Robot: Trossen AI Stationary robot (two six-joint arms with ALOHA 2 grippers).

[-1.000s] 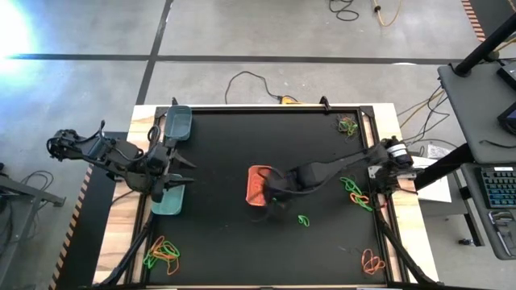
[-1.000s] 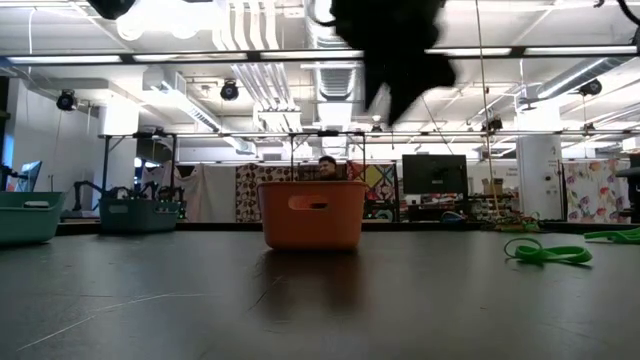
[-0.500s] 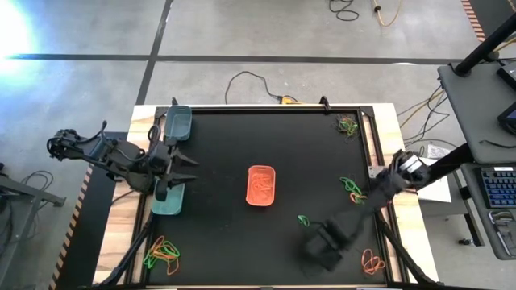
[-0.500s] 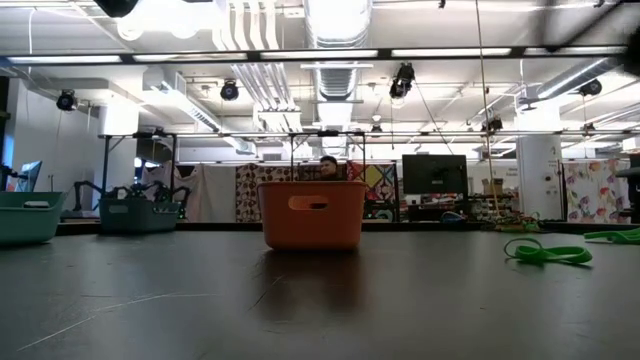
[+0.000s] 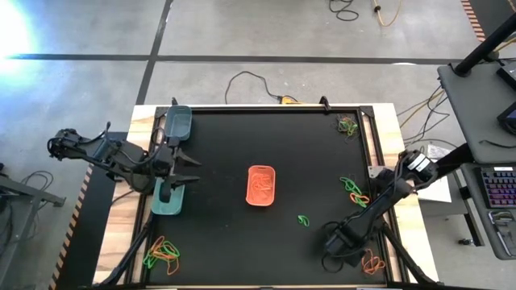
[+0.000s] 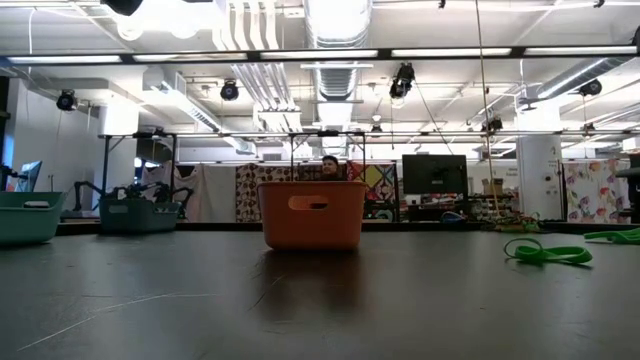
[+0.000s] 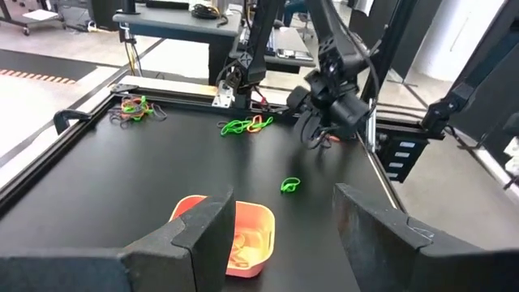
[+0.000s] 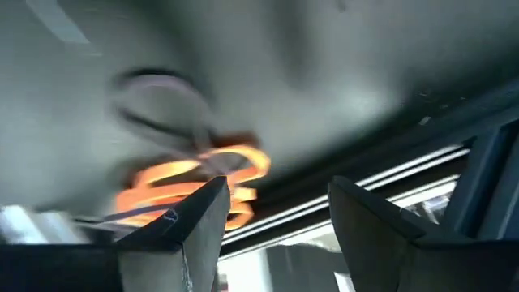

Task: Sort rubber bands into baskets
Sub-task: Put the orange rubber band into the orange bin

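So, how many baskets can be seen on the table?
3. The orange basket stands near the table's middle. The dark grey-teal basket is at the far left corner. The light teal basket is at the left edge, partly under the left gripper.

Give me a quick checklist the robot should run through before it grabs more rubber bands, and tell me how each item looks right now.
1. Right gripper open, empty: ok.
2. Right gripper near the orange bands in the near right corner: ok.
3. Gripper lined up exactly over those bands: cannot tell.
4. Orange basket upright at mid-table: ok.
5. Left gripper waits by the teal baskets, clear of the right arm: ok.
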